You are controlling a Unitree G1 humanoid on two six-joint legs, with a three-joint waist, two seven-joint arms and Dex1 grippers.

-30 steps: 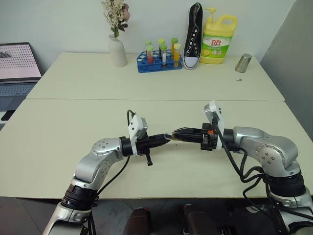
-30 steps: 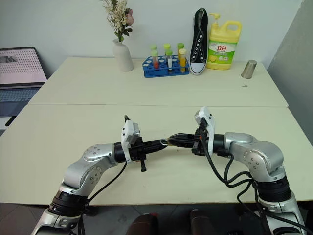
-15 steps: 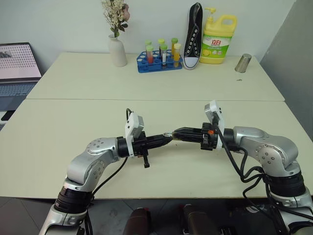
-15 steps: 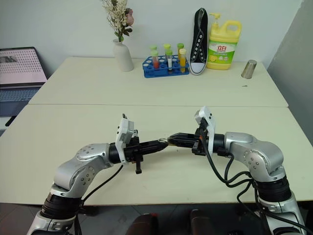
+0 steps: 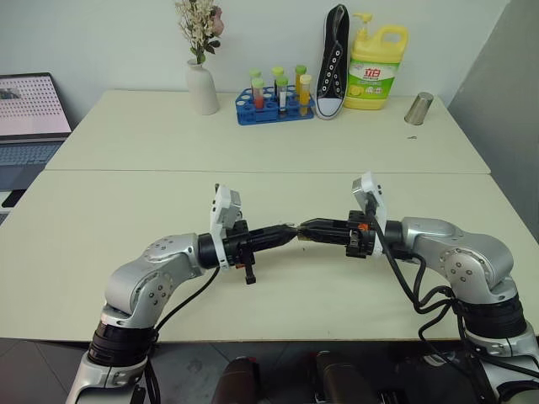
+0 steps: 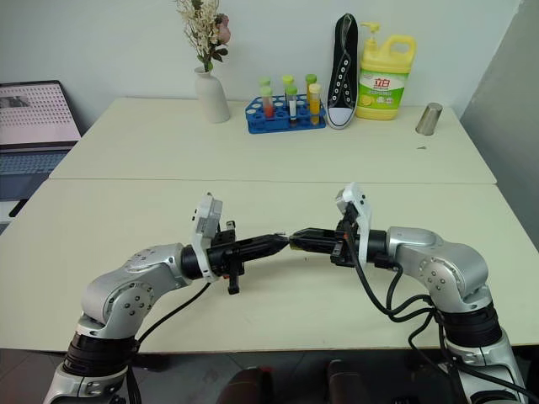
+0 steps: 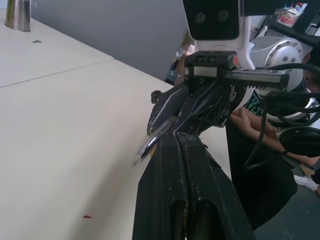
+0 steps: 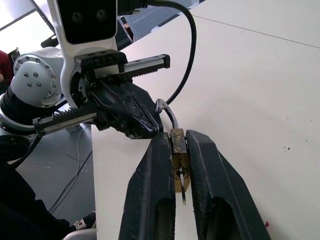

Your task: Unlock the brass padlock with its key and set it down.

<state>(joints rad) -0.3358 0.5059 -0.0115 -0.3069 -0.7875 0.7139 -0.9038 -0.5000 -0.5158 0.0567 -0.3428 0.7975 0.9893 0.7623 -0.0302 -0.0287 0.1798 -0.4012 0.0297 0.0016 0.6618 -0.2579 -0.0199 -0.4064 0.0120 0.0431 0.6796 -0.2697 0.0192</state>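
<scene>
Both grippers meet tip to tip a little above the middle of the near table [image 5: 101,219]. My right gripper [image 8: 178,137] is shut on the brass padlock [image 8: 178,150], whose yellow body is clamped between the two black fingers. My left gripper [image 7: 176,137] is shut, pointing at the padlock's far end. A silvery hook [image 8: 167,111], the padlock's open shackle, sticks out beside the left fingertips [image 8: 145,125]. That same hook [image 7: 149,144] looks blurred in the left wrist view. A thin silvery piece [image 8: 183,194] hangs at the padlock's near end. From the head, the padlock [image 5: 297,231] is a tiny speck between the tips.
Along the far edge of the back table stand a white vase of flowers [image 5: 202,88], a blue test-tube rack [image 5: 274,105], a black shoe [image 5: 333,63], a yellow detergent bottle [image 5: 376,67] and a metal cup [image 5: 418,108]. A laptop [image 5: 29,118] sits at the far left.
The left wrist has rolled and risen slightly, and its elbow has swung outward, while the tips stay at the padlock. The right arm has not moved.
</scene>
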